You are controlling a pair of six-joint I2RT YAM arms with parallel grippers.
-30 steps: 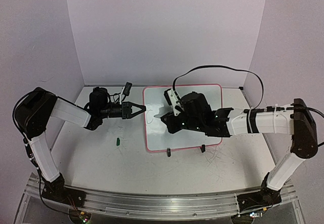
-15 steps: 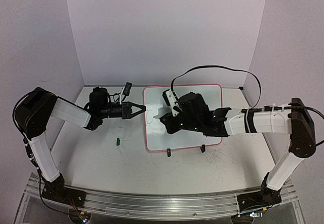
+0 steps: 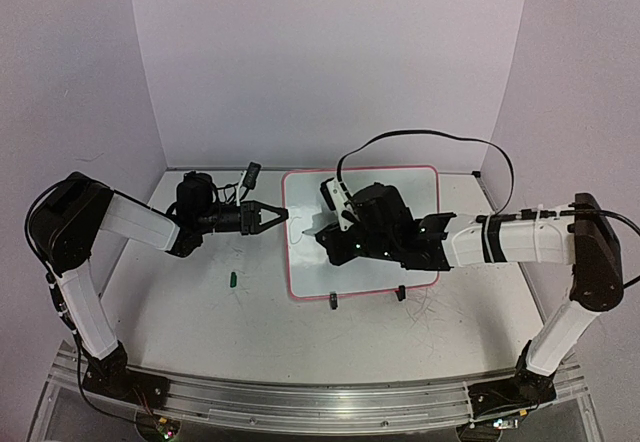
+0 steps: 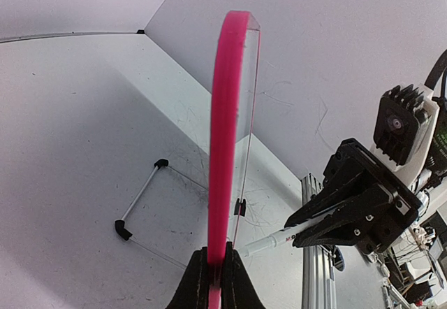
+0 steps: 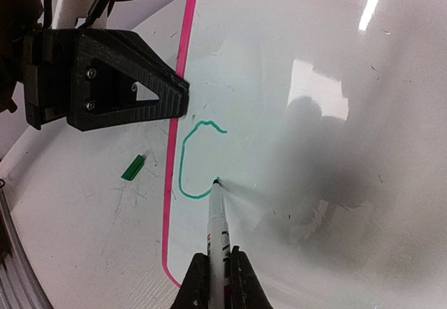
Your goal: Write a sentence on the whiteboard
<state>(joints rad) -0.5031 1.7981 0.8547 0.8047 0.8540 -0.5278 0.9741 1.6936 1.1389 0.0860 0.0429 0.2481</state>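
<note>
The whiteboard (image 3: 420,190) has a pink-red frame and leans on the table. My left gripper (image 3: 286,216) is shut on its left edge; in the left wrist view the jaws (image 4: 214,272) pinch the pink rim (image 4: 228,106) seen edge-on. My right gripper (image 3: 328,234) hovers over the board's left part, shut on a white marker (image 5: 218,219). The marker's tip touches the board at the lower end of a green C-shaped stroke (image 5: 181,162), the only part of the sentence that shows.
A green marker cap (image 3: 231,280) lies on the table left of the board. Two black clips (image 3: 333,300) sit at the board's near edge, and its wire stand (image 4: 140,196) rests behind. A black cable (image 3: 430,134) arcs over the right arm.
My right gripper has crept slightly left across the board with the marker. The left arm and the board have stayed still.
</note>
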